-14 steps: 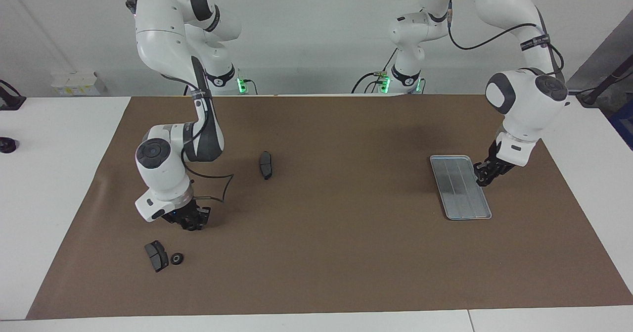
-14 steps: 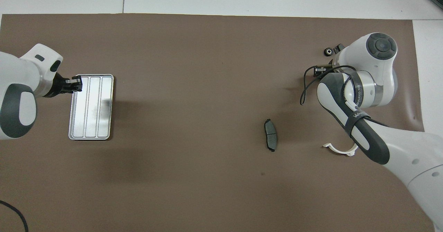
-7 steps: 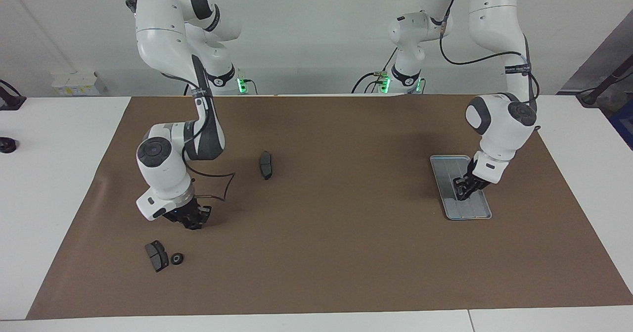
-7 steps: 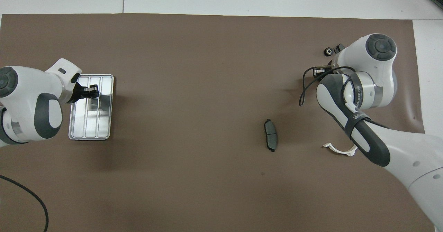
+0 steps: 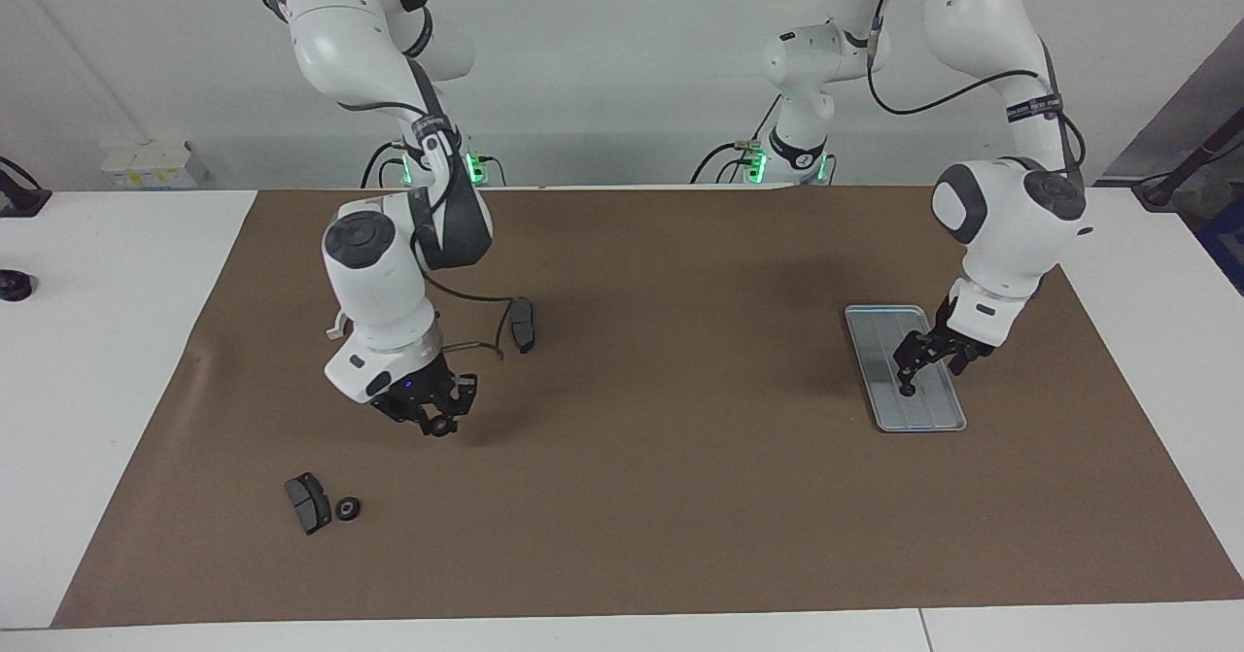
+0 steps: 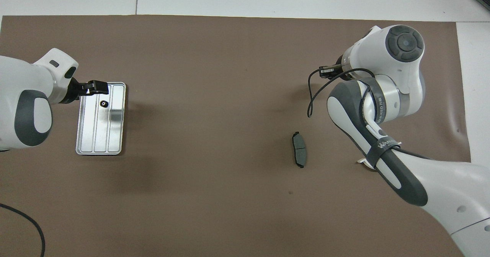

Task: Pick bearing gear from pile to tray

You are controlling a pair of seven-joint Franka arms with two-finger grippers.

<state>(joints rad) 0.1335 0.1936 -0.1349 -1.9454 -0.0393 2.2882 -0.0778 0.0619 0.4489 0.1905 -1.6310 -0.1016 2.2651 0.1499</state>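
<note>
The tray (image 5: 931, 411) (image 6: 114, 134) lies at the left arm's end of the table. One small black bearing gear (image 5: 906, 390) (image 6: 103, 103) rests in it. My left gripper (image 5: 928, 360) (image 6: 93, 88) hangs open just above the tray, apart from that gear. What shows of the pile is a dark grey pad (image 5: 307, 502) and a black ring (image 5: 347, 507), at the right arm's end and farther from the robots. In the overhead view the right arm hides them. My right gripper (image 5: 432, 417) is raised over bare mat, shut on a small black ring (image 5: 439, 427).
A second dark pad (image 5: 523, 324) (image 6: 299, 154) lies near the middle of the brown mat (image 5: 661, 497). A white half-ring bracket (image 6: 361, 160) is mostly hidden under the right arm. The right arm's loose cable (image 6: 311, 96) dangles beside its wrist.
My left gripper moved over the tray, opened and let a bearing gear fall into it. My right gripper closed near the pile, then rose and swung toward the middle of the table.
</note>
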